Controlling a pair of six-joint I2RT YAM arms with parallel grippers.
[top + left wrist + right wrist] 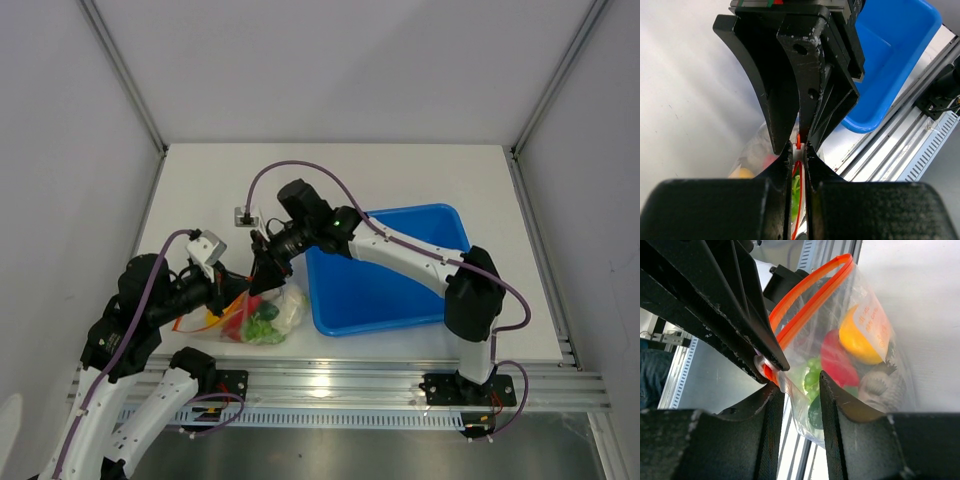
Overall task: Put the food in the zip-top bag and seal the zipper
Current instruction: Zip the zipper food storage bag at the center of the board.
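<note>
**Both tools crowded at one end of the zipper**

Our left tool (pixel 799 150) is clamped on the zipper (pixel 810 295) at one end. The zip-top bag (pixel 268 318) lies on the table (pixel 400 180), food inside, strip gaping along its length. We reckon the right tool (pixel 802 382), fingers apart astride the film just beside, does the slide.

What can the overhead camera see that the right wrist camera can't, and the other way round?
Only overhead: the blue tray. Only right wrist: the zipper up close, its two orange strips standing apart along the mouth. Both: the zip-top bag with a yellow squash and red and green toy food inside.
</note>
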